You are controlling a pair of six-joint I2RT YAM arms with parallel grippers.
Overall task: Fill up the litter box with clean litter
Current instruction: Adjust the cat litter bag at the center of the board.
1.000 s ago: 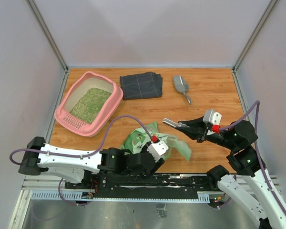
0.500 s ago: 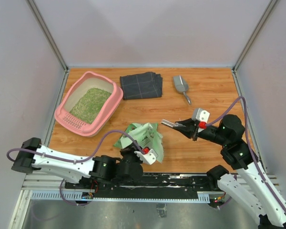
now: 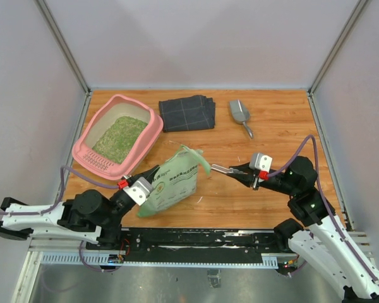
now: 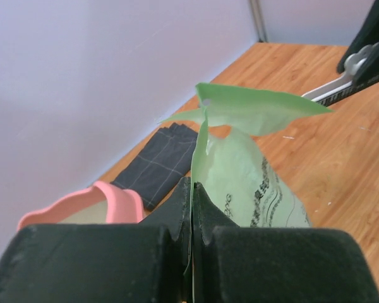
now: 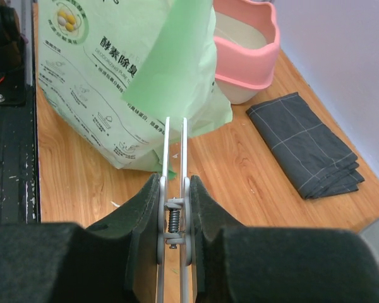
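The left gripper [image 3: 146,191] is clamped on the bag [image 3: 174,180] at the table's [image 3: 284,120] near edge. The litter box [image 3: 149,135], with clean litter [image 3: 120,137] inside, lies beyond it at the far-left corner; the left arm is nearer. The right gripper [image 3: 245,172] pinches a metal tool [image 3: 220,168].

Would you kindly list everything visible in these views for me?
table: one, wooden, under everything
litter box: one, pink, far left
litter: one mass, greenish-tan, inside litter box
cloth: one, dark grey, folded, far centre
scoop: one, grey, far, right of cloth
bag: one, green and white, near centre
tool: one, silver, thin blades with spring, tip by bag's flap
left end effector: one, black, shut on bag
right end effector: one, black, shut on tool
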